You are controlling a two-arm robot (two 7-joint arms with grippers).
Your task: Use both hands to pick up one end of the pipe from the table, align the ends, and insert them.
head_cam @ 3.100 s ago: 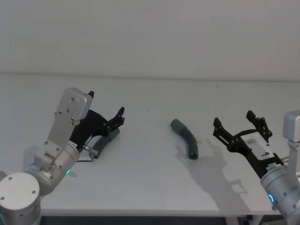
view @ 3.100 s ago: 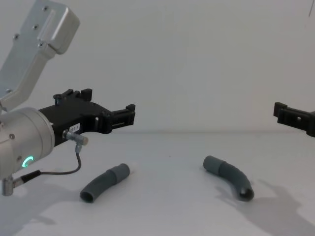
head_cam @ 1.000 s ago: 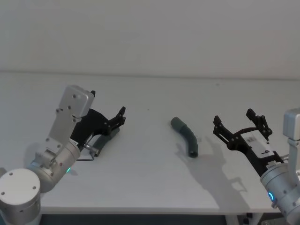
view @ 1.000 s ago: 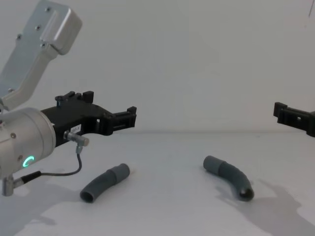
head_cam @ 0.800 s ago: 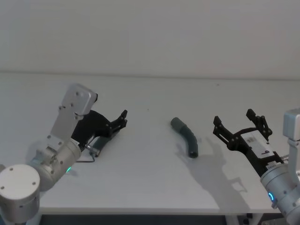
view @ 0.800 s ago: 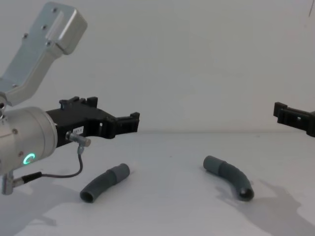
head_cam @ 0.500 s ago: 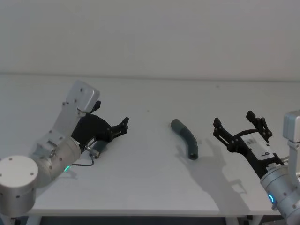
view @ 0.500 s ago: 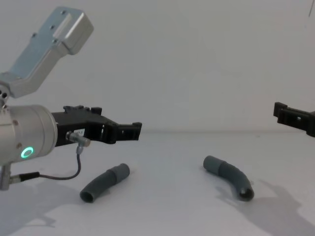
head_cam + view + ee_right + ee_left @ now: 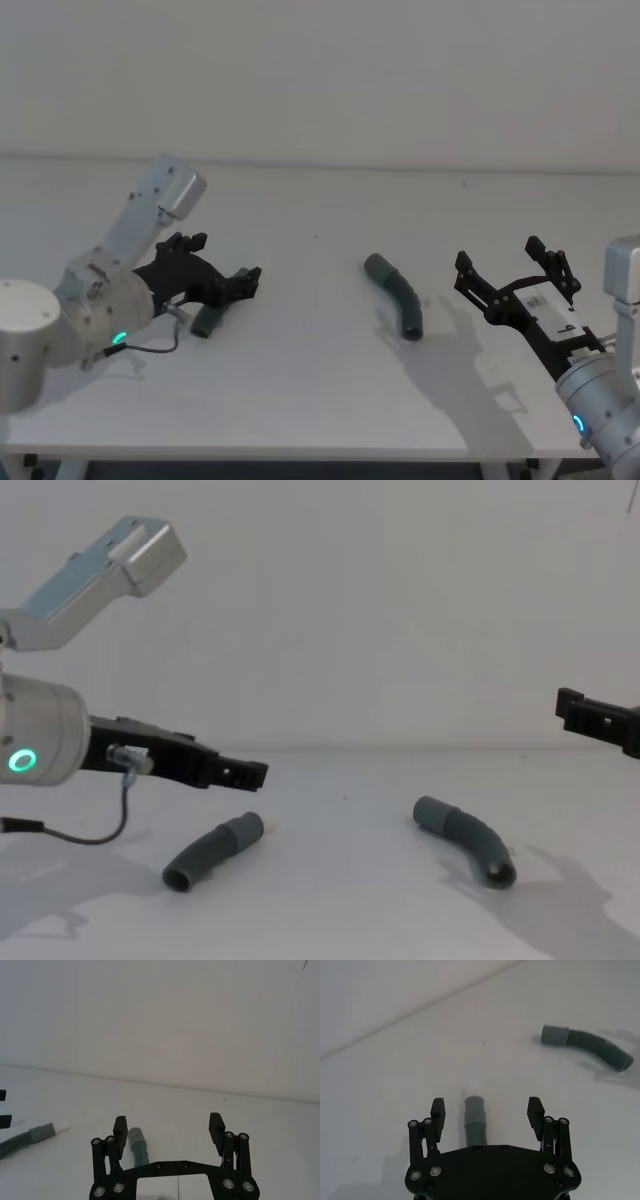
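Head: left pincer (image 9: 222,268) sits low over the left pipe (image 9: 207,320), jaws apart. The pipe's near end pokes out beneath it. Right pipe (image 9: 398,295) lies curved near the middle of the table (image 9: 320,380), collar end away from the robot. Right pincer (image 9: 498,255) is off to its right, jaws wide apart, empty, well apart from that pipe.

Left wrist: left pincer (image 9: 487,1107) jaws apart. Left pipe (image 9: 475,1122) lies on the table (image 9: 395,1085) between the fingers, running lengthwise and touching neither. Right pipe (image 9: 590,1047) lies farther off.

Right wrist: right pincer (image 9: 168,1121) jaws apart, nothing in them. Right pipe (image 9: 137,1147) lies on the table beyond, nearer one finger. Left pipe (image 9: 30,1135) is farther off, with its white tip (image 9: 62,1126) showing.

Chest: left pincer (image 9: 240,772) is edge-on, just above the left pipe (image 9: 210,852), with a clear gap and no contact. Both pipes lie flat on the table (image 9: 350,910); right pipe (image 9: 470,838) is right of centre. Right pincer (image 9: 595,718) is at the right edge, higher up.
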